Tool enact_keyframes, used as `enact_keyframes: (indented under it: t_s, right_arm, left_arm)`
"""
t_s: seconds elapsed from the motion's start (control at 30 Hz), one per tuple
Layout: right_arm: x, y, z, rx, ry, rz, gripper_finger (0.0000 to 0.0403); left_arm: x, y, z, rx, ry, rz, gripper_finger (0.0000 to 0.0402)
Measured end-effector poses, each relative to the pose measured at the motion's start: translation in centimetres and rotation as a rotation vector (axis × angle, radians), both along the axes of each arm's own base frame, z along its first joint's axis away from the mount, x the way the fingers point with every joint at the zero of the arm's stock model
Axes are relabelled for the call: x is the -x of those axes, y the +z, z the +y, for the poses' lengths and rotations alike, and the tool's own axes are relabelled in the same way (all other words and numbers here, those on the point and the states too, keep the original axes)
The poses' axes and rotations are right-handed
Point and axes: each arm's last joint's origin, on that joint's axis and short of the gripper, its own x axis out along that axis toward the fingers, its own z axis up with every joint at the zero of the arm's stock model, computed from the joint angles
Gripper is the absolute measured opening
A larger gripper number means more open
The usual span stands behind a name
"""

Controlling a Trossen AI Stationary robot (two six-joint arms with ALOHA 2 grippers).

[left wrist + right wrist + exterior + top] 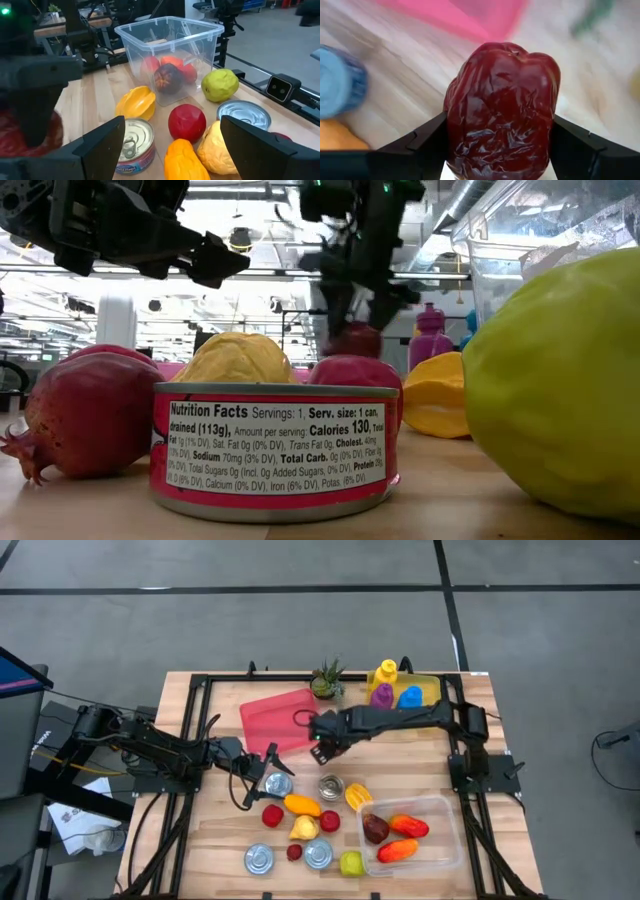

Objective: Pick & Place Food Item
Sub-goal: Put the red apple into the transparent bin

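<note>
Gripping one dark red fruit [501, 112], right gripper [322, 748] hovers near four cans; left gripper [262, 767] gapes empty.

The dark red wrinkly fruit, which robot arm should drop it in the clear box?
The right. Its gripper is already shut on the dark red fruit, near the pink cutting board. The left gripper is open and empty, by the cans.

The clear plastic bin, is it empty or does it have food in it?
Not empty. The clear plastic bin holds a dark purple fruit and red-orange pieces; the left wrist view shows them through its wall.
</note>
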Motion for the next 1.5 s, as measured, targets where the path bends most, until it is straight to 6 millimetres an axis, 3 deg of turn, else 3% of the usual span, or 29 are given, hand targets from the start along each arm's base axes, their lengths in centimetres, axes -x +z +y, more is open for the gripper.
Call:
enact_keyframes:
  t_s: [0.27,0.5,0.67,1.0,1.33,1.5]
  right_arm:
    - [-1.9,1.1,3.0,0.300,0.159,-0.142,0.0270]
    - [-1.4,3.4,4.0,0.508,0.176,-0.178,0.0270]
    - [-2.1,5.1,5.2,0.664,0.188,-0.279,0.0270]
    - [-4.6,7.8,6.3,0.777,0.416,-0.564,0.0270]
    - [-5.1,11.5,7.3,0.925,0.507,-0.890,0.0270]
    - [-5.1,11.9,7.2,0.974,0.528,-1.077,0.0270]
  left_arm:
    - [0.0,0.0,0.0,0.002,0.000,0.001,0.0320]
    - [0.0,-0.1,0.0,0.008,0.002,0.012,0.0320]
    - [0.0,-0.1,0.0,0.011,0.002,0.011,0.0320]
    - [0.0,-0.1,0.0,0.033,0.006,0.022,0.0320]
    - [0.1,-0.2,0.0,0.032,0.007,0.034,0.0320]
    - [0.1,-0.3,0.0,0.031,0.007,0.041,0.0320]
